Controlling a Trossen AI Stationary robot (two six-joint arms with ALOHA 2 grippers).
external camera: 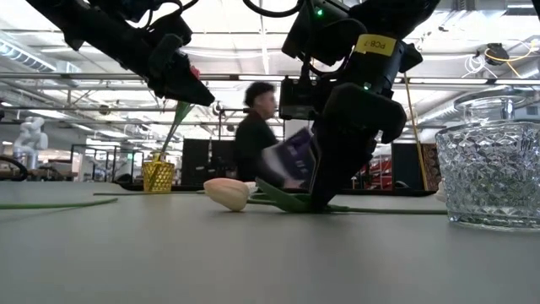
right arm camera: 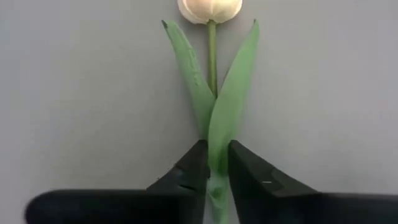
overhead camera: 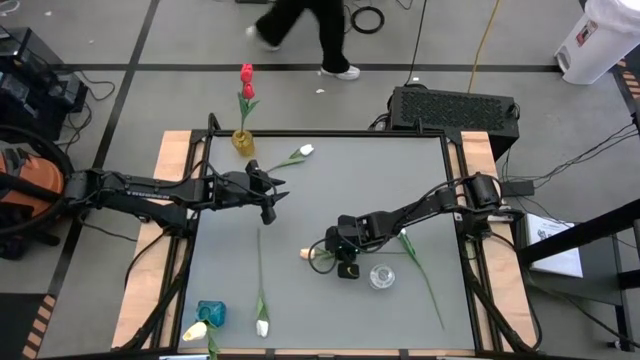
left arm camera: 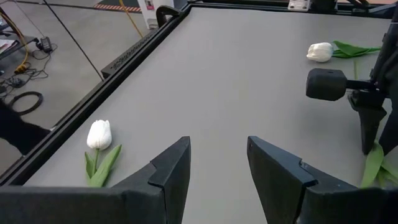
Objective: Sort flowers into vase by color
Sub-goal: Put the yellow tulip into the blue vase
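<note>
The right gripper [overhead camera: 345,262] stood low over the middle of the table [overhead camera: 400,180], a little toward the near edge and the right side; its fingers [right arm camera: 189,171] were drawn nearly together on the stem of a cream tulip [right arm camera: 210,9], just where the two leaves met, so the jaws appeared shut on that stem with the flower still lying on the surface. The tulip's long axis ran straight out ahead of the jaws in the right wrist view, the bud away from the wrist; from above, the bud [overhead camera: 306,254] pointed toward the table's left edge and the stem trailed back under the gripper. In the low view the bud [external camera: 226,193] rested on the tabletop beside the lowered finger. The grip crossed the stem squarely, which I judged a sound hold for lifting; the head end would likely droop.

The clear glass vase [overhead camera: 381,276] stood just beside the right gripper, toward the right edge; the yellow vase [overhead camera: 242,140] with red tulips [overhead camera: 246,82] was at the far left corner; the blue vase [overhead camera: 210,313] sat near the near left corner. The left gripper [overhead camera: 275,194] hovered left of centre, its fingers [left arm camera: 165,177] parted and empty, farther from the cream tulip than the right one; a white tulip [left arm camera: 99,135] lay near the far edge.
</note>
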